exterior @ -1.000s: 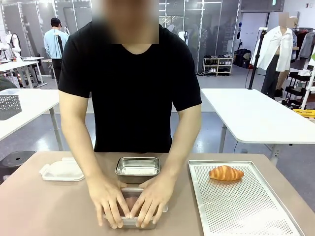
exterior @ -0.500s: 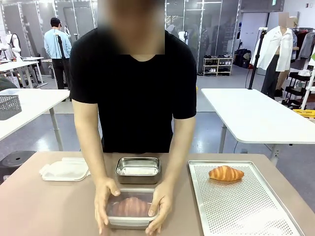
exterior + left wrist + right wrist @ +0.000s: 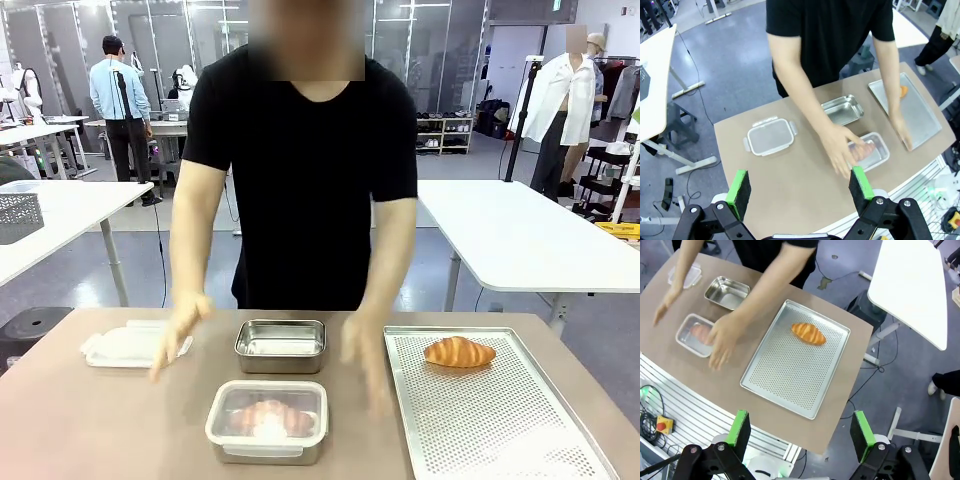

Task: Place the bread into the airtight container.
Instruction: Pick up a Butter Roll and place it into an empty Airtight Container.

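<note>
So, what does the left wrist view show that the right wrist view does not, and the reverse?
Left wrist view: the left gripper, jaws open, and the loose lid in full. Right wrist view: the right gripper, jaws open, the croissant whole on the perforated tray, and a red stop button below the table edge. Both: the empty steel container, the lidded container with bread inside, the tray, and the person with arms over the table.

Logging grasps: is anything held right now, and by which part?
Nothing is held: left gripper and right gripper stand open and empty; the person's open hands grasp nothing.
</note>
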`<state>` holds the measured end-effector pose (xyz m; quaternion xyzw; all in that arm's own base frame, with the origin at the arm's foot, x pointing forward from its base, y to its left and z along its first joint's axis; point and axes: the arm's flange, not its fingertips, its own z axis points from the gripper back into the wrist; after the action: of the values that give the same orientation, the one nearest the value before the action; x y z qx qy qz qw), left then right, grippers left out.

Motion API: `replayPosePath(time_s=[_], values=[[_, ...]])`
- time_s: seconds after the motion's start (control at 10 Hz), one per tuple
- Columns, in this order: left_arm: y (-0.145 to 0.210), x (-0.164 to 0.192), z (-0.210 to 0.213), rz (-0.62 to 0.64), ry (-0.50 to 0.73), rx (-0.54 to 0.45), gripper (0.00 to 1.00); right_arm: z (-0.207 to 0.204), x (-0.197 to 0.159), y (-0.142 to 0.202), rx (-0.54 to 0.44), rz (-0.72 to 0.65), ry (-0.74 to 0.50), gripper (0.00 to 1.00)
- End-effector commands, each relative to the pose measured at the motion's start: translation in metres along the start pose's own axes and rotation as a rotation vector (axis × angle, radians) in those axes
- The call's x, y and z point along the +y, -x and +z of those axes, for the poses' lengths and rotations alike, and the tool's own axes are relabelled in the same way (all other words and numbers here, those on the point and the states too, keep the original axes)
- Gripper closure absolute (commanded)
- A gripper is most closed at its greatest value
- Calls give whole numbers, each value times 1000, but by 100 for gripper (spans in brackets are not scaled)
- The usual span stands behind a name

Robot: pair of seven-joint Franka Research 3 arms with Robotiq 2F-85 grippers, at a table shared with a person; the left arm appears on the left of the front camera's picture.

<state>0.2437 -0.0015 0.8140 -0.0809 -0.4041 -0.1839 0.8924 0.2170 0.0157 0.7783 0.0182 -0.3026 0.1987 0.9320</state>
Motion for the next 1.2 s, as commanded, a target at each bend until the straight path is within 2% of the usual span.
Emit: replayPosePath(time_s=[0.0, 0.1, 0.4, 0.7, 0.9, 1.0, 1.1], values=[[-1, 0, 2, -9, -6, 1, 0, 0, 0, 0, 0, 0, 0, 0], [-1, 0, 2, -9, -6, 1, 0, -5, -1, -2, 9, 41, -7, 0], [-1, 0, 2, -9, -6, 1, 0, -19, -5, -7, 50, 313, -73, 0], [-1, 0, 2, -9, -6, 1, 0, -33, -12, -21, 109, 426, -75, 0], [-1, 0, 2, -9, -6, 1, 0, -68, -16, -50, 182, 453, -103, 0], [-1, 0, 2, -9, -6, 1, 0, -90, -22, -62, 226, 442, -71, 0], [-1, 0, 2, -9, -6, 1, 0, -111, -26, -71, 236, 512, -99, 0]])
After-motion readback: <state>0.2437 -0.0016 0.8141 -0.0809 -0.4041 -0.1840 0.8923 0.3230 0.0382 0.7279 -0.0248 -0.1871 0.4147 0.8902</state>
